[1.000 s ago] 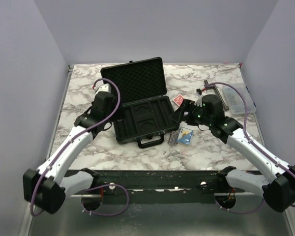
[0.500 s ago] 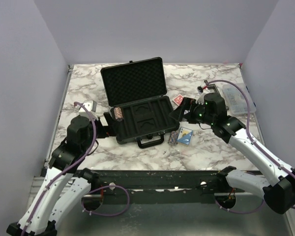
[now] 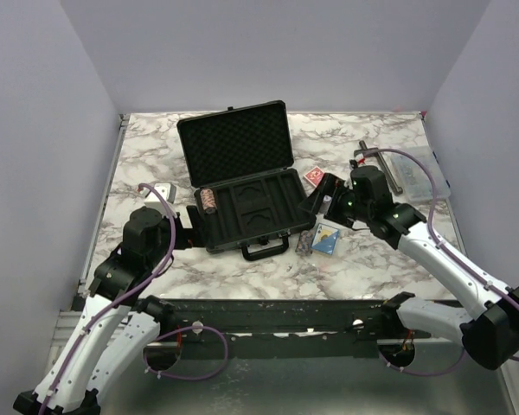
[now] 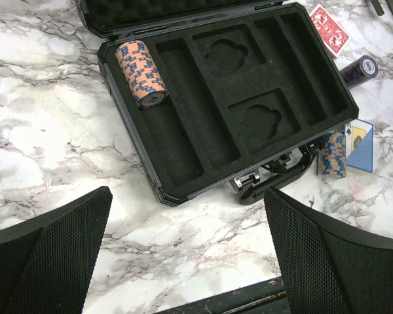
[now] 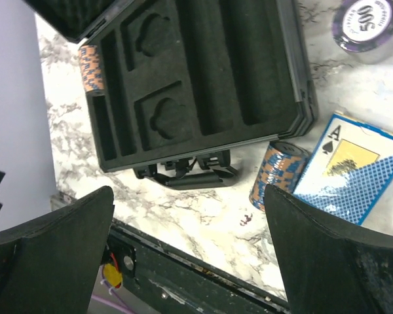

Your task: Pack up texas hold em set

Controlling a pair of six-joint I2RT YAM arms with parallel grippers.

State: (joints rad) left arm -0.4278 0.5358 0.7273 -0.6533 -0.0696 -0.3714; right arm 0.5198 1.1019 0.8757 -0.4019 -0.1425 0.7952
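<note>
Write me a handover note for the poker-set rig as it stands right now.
Left gripper: jaws open, empty, near the front left corner of the black foam-lined hard case.
Right gripper: jaws open, empty, by the case's front right.
Case: open, lid up.
Done: one orange-and-blue chip stack lies in the leftmost tray slot.
Left: red card deck, blue card deck, blue-and-orange chip stack and purple chip stack, all on the marble table right of the case; then shut the lid.
</note>
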